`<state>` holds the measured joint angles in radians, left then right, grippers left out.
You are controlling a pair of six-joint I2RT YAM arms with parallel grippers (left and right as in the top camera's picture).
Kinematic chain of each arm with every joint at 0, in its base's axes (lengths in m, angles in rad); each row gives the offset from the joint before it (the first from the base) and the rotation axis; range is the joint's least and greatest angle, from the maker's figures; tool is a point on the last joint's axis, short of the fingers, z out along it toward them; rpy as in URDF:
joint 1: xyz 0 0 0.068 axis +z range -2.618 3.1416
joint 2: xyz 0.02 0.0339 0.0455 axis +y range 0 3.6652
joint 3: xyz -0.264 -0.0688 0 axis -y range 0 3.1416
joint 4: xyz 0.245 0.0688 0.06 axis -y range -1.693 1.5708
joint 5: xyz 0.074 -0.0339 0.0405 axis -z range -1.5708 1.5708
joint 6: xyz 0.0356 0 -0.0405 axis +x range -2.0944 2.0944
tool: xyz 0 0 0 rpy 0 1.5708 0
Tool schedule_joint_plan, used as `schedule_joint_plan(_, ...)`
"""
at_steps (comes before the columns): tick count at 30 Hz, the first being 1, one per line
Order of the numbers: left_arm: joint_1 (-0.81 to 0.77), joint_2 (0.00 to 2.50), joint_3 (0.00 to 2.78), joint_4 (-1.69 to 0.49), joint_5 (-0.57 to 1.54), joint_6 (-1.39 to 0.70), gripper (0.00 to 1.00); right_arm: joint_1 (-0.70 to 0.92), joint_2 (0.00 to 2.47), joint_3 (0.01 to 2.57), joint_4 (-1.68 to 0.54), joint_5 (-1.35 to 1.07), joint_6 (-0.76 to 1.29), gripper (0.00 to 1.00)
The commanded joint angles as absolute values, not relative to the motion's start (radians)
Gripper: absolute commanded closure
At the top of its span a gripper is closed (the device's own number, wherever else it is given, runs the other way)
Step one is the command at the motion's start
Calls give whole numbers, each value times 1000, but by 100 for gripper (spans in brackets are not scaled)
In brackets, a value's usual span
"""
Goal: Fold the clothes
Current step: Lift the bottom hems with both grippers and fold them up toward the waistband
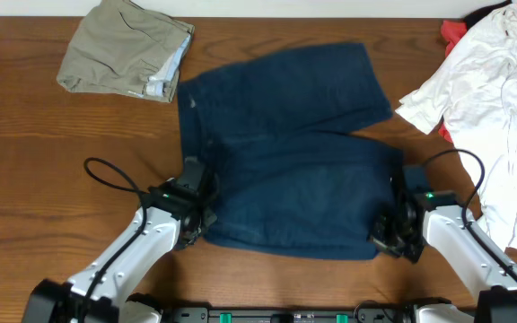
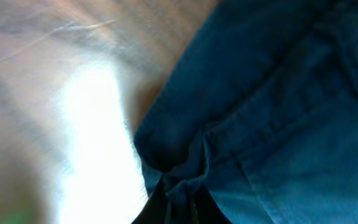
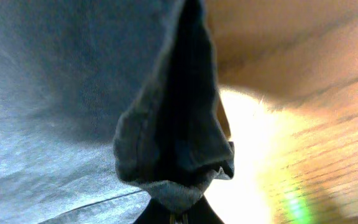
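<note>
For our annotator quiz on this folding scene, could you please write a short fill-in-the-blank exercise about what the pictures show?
1. The left end effector and right end effector each pinch a near corner of the shorts, whose colour is ___.
2. The folded khaki garment lies at the table's far ___ corner.
3. The white shirt lies on the shorts' ___ side.
Missing words: navy blue; left; right.

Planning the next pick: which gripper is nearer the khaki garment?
Left. The left gripper pinches the navy shorts at their near left corner; the right gripper pinches their opposite edge.
</note>
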<state>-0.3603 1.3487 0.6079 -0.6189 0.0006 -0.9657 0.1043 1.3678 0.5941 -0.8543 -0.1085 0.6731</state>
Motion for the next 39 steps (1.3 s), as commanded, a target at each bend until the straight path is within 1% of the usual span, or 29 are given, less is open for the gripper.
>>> schedule_joint_plan(1,-340,1266,705,-692,-38,-860,94,49,1348,704,-844,-22,599,99)
schedule_joint_plan(4,-341,1196,791,-761,-38,-798,94,3,1339,818,-805,-23,540,99)
schedule_joint_plan(10,-341,1062,906,-810,-38,-778,94,-26,1339,1084,-701,-34,455,99)
schedule_joint_plan(14,-341,997,964,-839,-38,-754,94,-26,1339,1208,-707,-34,390,99)
schedule_joint_plan(18,-344,947,1039,-925,-39,-748,94,-26,1337,1306,-777,-34,356,99)
schedule_joint_plan(24,-344,902,1155,-1104,-47,-749,94,-27,1281,1367,-887,-33,323,99)
schedule_joint_plan(30,-344,892,1258,-1300,-95,-781,94,-27,1117,1367,-931,-34,290,99)
schedule_joint_plan(34,-344,898,1264,-1351,-126,-816,94,-27,1048,1367,-960,-29,288,99)
schedule_joint_plan(39,-344,939,1228,-1363,-203,-862,94,-27,1105,1365,-952,-25,271,99)
